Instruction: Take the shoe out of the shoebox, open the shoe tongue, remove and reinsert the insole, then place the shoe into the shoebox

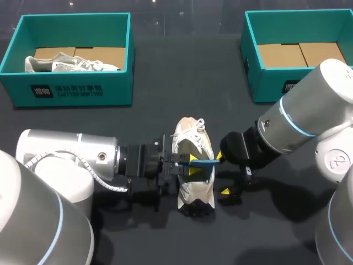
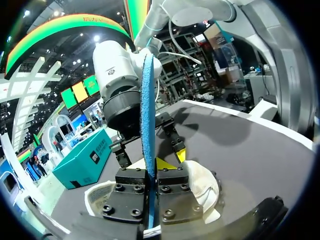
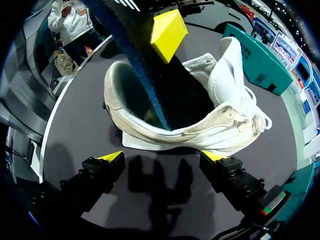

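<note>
Shoe (image 1: 192, 138) lies just ahead of the right gripper (image 3: 162, 157), spread wide and empty; the left gripper (image 1: 192, 164) pinches the blue insole (image 2: 147, 115) at its opening.

Dark grey table (image 1: 182, 72), matte top, pale rim, soft shadows.

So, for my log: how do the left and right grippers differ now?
The left gripper is shut on the blue insole; the right gripper is open, holding nothing. The left gripper sits over the shoe; the right gripper is beside it. Both have yellow tips.
</note>
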